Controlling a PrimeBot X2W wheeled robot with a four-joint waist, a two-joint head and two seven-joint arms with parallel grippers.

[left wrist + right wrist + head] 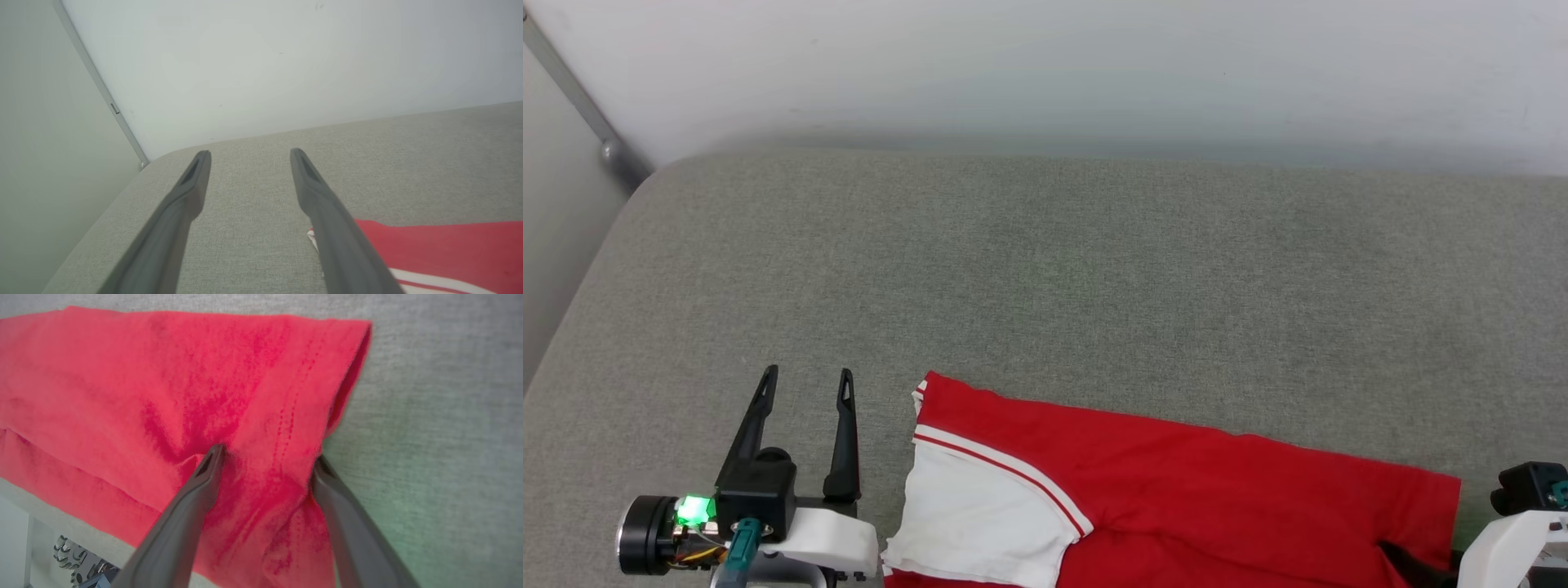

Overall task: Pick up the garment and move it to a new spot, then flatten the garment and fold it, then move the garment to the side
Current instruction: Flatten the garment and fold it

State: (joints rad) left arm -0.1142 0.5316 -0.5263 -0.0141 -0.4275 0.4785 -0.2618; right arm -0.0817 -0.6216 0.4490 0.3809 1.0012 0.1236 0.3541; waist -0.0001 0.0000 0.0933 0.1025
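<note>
Your L gripper (807, 376) hangs wide beside the shirt (1176, 474); R gripper (267, 457), wide too, straddles its hem, prob. to pinch it.

Soft, even light fills the head view and casts no hard shadows. The white wall (1045, 65) is brightest toward 12 o'clock, and a dim, hazy band lies where it meets the grey upholstered surface (1045, 269). At 8 o'clock a green lamp (693, 510) glows blown-out.

The left wrist view is pale and low in contrast. The fingers of the left tool (249, 153) blur toward 6 o'clock, and the corner strip (102, 90) bows slightly at 10 o'clock.

In the right wrist view the garment (163, 375) looks oversaturated, mottled and soft. A dark shadow sits under its hem at 2 o'clock, and a green cast tints the surface at 4 o'clock.
</note>
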